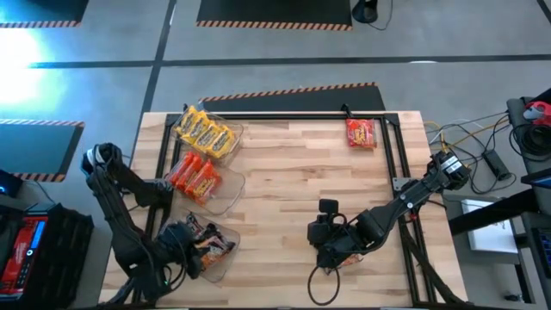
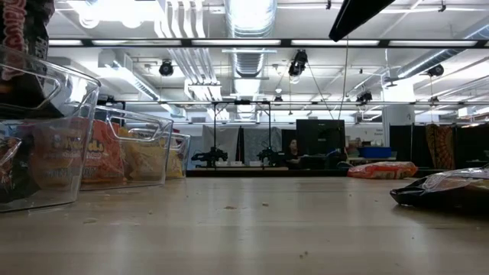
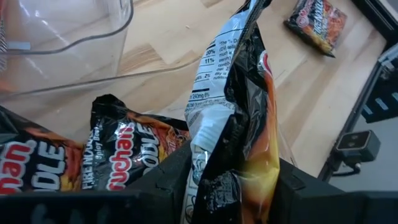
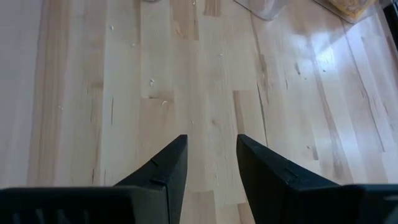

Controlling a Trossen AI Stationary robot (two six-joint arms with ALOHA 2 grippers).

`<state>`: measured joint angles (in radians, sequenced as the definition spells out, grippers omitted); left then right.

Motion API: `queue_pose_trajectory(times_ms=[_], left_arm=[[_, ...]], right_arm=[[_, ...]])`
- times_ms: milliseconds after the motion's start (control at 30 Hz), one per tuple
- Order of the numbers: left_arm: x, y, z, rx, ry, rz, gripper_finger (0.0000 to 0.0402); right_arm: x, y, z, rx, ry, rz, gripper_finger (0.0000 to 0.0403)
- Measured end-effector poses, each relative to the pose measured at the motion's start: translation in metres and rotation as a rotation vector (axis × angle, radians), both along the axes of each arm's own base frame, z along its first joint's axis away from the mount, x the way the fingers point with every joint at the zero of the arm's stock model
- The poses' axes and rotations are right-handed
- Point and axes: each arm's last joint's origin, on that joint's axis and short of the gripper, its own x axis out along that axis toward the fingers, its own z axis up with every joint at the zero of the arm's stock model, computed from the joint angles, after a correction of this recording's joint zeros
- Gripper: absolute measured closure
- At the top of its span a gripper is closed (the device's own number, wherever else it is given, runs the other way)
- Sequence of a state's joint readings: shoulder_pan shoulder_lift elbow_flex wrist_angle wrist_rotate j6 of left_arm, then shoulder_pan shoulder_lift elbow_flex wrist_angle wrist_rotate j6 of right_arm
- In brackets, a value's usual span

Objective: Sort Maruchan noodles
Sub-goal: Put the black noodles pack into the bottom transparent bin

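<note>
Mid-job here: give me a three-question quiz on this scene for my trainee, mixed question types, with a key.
1. True or false: the left pincer is shut on a dark noodle packet.
2. Which bin holds the orange packets: A far, B middle, C nearest the left arm?
3. Fill in: the lone red packet lies by the table's far ____ corner.

Key: 1 true. 2 B; yellow packets fill the far bin. 3 right. The right pincer, open, holds nothing above bare wood.
</note>
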<state>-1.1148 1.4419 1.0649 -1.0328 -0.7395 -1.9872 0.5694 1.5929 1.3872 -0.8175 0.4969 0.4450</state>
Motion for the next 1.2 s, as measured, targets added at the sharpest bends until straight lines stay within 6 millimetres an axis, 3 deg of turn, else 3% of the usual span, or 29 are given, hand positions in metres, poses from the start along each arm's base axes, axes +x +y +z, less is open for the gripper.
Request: queue_pose_trajectory(times_ms=[300,767,1200], left_arm=[[0.007,-0.011,-0.014,-0.026,0.027,0.022,0.0285],[0.023,-0.010,-0.033,0.030,0.178,0.002,0.0284],[0.013,-0.002,-0.041,0.095,0.410,0.030,0.0284]], right_arm=[[0.001,0.001,0.001,0.009,-0.014,0.000,0.0275],[0.002,0.001,0.001,0.012,-0.019,0.000,0.0275],[0.002,0.001,0.001,0.013,-0.020,0.000,0.0275]])
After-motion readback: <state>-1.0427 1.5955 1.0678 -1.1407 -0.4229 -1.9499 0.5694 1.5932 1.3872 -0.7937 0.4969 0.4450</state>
